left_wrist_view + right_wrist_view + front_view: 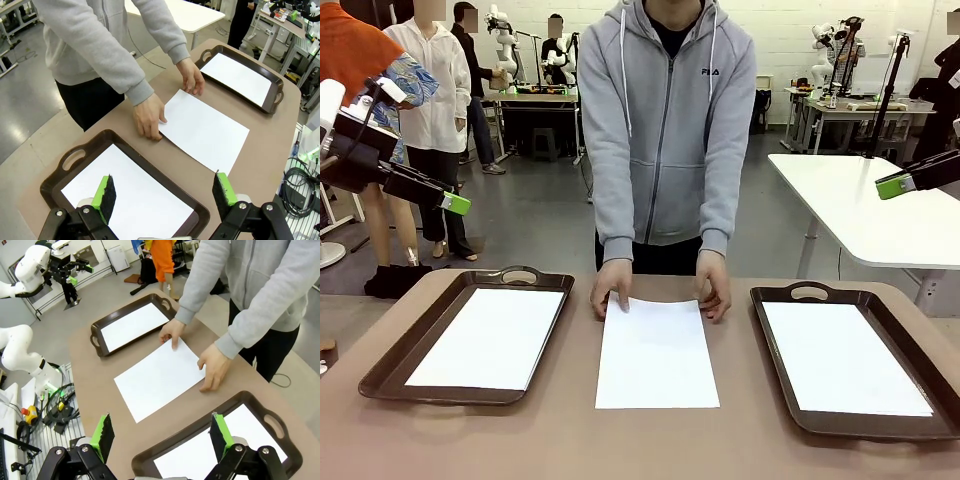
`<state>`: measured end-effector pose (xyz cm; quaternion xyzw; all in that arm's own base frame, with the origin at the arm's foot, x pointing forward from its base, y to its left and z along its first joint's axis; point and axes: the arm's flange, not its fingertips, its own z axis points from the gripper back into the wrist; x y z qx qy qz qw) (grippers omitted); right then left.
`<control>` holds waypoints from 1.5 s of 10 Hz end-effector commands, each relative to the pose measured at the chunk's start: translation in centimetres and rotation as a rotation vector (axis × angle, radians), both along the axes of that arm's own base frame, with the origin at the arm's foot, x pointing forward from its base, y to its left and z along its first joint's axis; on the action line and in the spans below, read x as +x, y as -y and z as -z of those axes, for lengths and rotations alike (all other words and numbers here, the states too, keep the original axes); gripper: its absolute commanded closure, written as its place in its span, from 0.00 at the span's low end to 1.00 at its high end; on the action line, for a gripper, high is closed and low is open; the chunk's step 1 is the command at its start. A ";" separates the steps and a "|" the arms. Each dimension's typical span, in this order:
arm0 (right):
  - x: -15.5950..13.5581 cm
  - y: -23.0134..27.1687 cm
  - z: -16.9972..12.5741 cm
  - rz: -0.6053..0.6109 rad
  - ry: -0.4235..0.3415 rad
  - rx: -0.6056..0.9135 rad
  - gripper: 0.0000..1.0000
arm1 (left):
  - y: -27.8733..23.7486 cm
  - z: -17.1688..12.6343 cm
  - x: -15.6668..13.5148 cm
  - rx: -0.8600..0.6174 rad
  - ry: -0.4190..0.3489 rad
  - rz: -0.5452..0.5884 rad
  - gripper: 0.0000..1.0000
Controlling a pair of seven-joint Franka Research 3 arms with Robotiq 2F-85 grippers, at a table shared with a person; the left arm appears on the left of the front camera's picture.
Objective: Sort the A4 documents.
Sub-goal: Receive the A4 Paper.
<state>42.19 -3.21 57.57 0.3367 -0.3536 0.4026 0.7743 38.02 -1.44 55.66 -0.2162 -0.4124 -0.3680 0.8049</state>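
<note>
Behind the brown table (570, 440), on its far side: light grey zip hoodie (665, 130), white drawstrings hanging at the chest, small dark lettering on the chest, ribbed cuffs at both sleeves, dark shirt showing at the collar, black trousers below the hem. On the near side, at picture left: left gripper (448, 200), black fingers with a bright green pad at the tip, black wrist housing, white arm casing behind it. At picture right: right gripper (897, 184), black finger, same green pad. Closer, above the table: left gripper (165, 192) with black linkages, silver pivot screws, textured dark pad faces edged in green. Same build on right gripper (162, 435).
</note>
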 end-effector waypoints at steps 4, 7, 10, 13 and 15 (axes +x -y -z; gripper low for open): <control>0.0 -0.1 0.0 -0.001 0.005 0.006 0.00 | 0.0 0.1 0.0 -0.010 0.005 0.006 0.00; 0.0 -0.1 0.0 -0.001 0.005 0.006 0.00 | 0.0 0.1 0.0 -0.010 0.005 0.006 0.00; 0.0 -0.1 0.0 -0.001 0.005 0.006 0.00 | 0.0 0.1 0.0 -0.010 0.005 0.006 0.00; 0.0 -0.1 0.0 -0.001 0.005 0.006 0.00 | 0.0 0.1 0.0 -0.010 0.005 0.006 0.00; 0.0 -0.1 0.0 -0.001 0.005 0.006 0.00 | 0.0 0.1 0.0 -0.010 0.005 0.006 0.00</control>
